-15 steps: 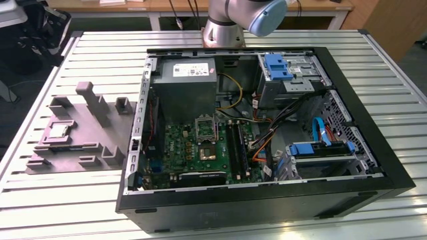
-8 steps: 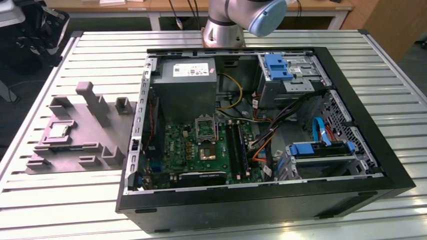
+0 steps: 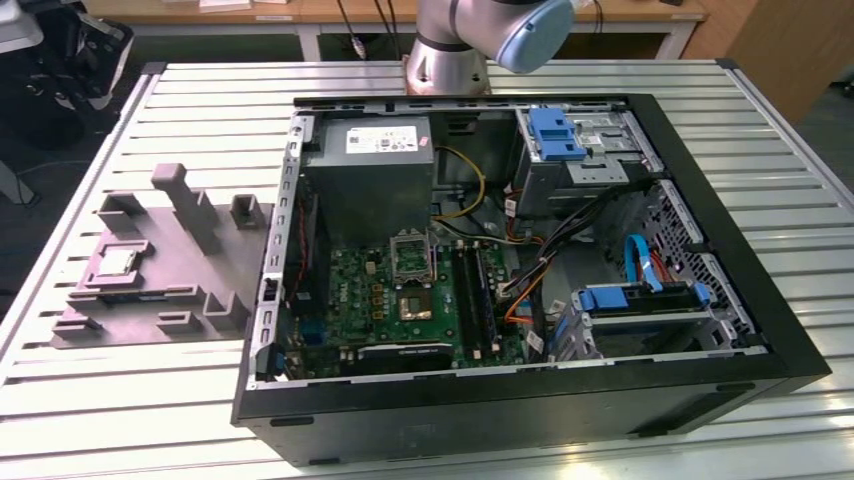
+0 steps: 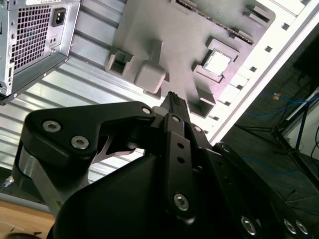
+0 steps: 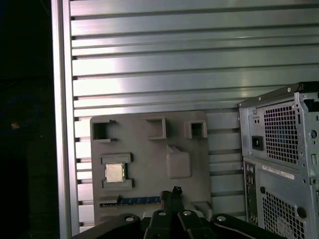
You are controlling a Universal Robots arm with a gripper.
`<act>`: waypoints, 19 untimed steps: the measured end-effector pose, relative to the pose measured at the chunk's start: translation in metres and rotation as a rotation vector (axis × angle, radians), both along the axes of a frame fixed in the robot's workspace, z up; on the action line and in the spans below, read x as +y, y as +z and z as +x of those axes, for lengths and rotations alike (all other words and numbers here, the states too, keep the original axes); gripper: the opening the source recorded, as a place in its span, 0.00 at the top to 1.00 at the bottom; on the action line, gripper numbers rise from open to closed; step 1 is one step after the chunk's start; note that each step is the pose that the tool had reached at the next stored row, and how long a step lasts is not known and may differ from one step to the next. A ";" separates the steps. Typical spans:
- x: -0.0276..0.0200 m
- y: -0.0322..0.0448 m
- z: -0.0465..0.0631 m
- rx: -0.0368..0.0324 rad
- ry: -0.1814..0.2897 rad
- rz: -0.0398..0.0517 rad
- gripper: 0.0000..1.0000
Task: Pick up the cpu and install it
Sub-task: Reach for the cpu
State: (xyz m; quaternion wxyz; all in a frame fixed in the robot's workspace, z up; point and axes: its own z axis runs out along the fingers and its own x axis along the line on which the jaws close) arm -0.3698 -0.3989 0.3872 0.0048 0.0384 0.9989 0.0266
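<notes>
My jaws hang closed and empty over the grey tray (image 5: 149, 154), at the exterior view's left; the cpu (image 5: 114, 173) lies flat, just aside of them.

Aluminium-looking table (image 3: 134, 420) bears tray (image 3: 154, 300), computer case (image 3: 534, 405).

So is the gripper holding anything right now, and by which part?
Nothing is held. The cpu lies in its pocket on the tray, and the gripper is clear of it, with nothing between its fingers.
</notes>
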 end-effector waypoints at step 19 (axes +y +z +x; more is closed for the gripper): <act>0.0000 -0.0010 -0.020 0.0000 0.000 0.0000 0.89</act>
